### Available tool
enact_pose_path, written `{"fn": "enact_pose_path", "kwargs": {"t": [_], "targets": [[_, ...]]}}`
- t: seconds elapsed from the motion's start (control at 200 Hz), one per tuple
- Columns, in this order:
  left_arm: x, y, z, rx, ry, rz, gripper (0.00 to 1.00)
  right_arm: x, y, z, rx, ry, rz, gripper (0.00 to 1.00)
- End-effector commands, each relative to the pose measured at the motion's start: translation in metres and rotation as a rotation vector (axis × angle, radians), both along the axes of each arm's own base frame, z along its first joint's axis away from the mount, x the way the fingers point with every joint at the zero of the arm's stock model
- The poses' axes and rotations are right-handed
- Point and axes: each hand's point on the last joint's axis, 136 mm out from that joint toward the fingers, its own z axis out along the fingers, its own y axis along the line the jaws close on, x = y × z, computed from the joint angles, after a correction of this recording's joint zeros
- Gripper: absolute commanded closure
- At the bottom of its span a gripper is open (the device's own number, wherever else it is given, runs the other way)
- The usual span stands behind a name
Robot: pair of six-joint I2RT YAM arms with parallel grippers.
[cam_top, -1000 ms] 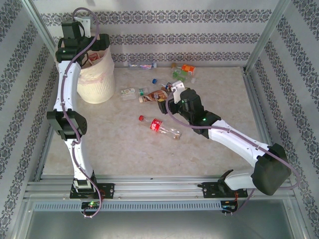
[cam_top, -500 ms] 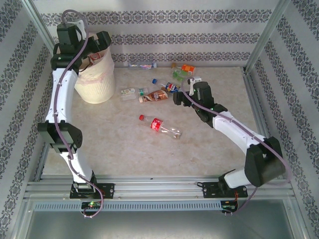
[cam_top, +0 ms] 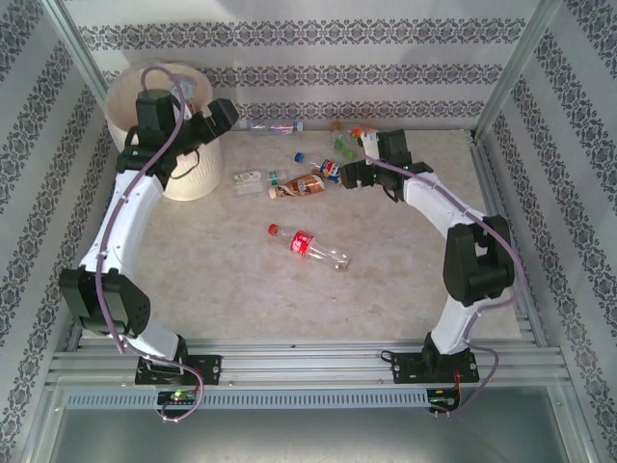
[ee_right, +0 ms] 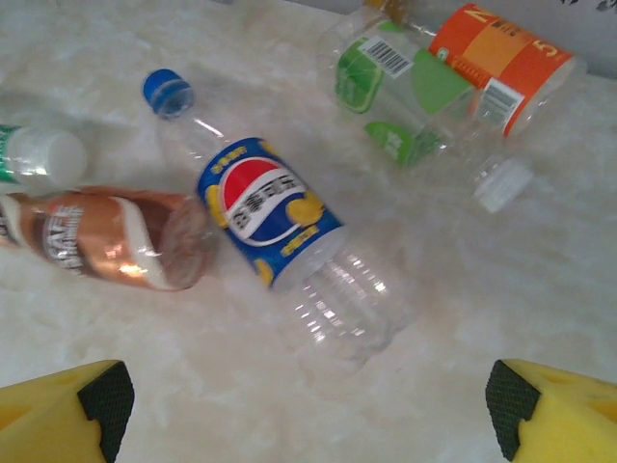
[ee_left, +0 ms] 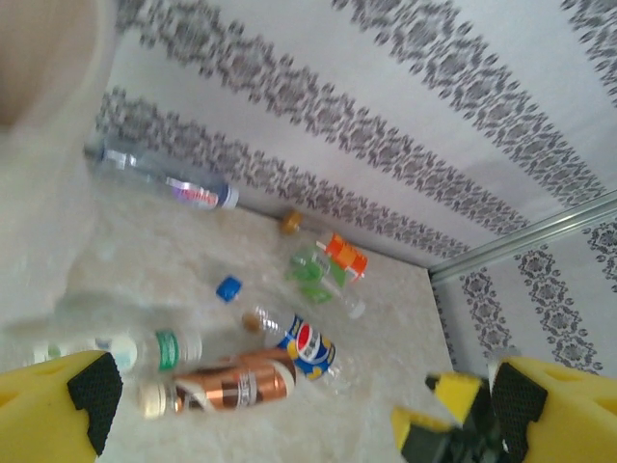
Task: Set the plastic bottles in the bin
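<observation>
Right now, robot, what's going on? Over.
Left gripper open, near bin. Right gripper open above blue-label bottle. Brown bottle close beside it.

Bright, soft, even light falls from above, so the pale counter (cam_top: 241, 289) looks slightly washed out and carries only faint shadows. The overhead picture is a little grainy and soft throughout. In the left wrist view, the bin (ee_left: 39, 193) just left of the left claw (ee_left: 304, 400) is an overexposed blur, and everything ahead of the claw is smeared. The right wrist view is sharper. The blue-labelled bottle (ee_right: 270, 212) just ahead of the right claw (ee_right: 307, 400) shows crisp print and small glints on its clear plastic. The yellow fingertips (ee_right: 67, 410) in the bottom corners are out of focus.
</observation>
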Motion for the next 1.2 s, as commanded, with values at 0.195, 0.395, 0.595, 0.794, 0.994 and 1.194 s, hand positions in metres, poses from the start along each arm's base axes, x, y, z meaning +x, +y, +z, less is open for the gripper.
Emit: {"fn": "enact_pose_path", "kwargs": {"t": [0.195,0.395,0.595,0.794,0.994,1.194], "targets": [[-0.037,-0.006,-0.026,-0.068,0.024,-0.014,0.0,0.069,-0.042,-0.043,-0.108,0.148,0.085,0.1],[-0.043,-0.002,-0.048,-0.054,0.09,0.009,0.0,0.109,-0.054,-0.07,-0.152,0.174,0.134,0.12],[-0.045,0.005,-0.055,-0.027,0.114,0.043,0.0,0.129,-0.042,-0.087,-0.142,0.129,0.202,0.13],[-0.049,0.01,-0.066,0.007,0.146,0.063,0.0,0.144,-0.034,-0.104,-0.206,0.089,0.244,0.17],[-0.05,0.013,-0.068,0.026,0.155,0.072,0.0,0.154,-0.024,-0.109,-0.287,0.041,0.284,0.18],[-0.052,0.017,-0.073,0.042,0.165,0.088,0.0,0.154,-0.011,-0.121,-0.381,0.024,0.345,0.24]]}}
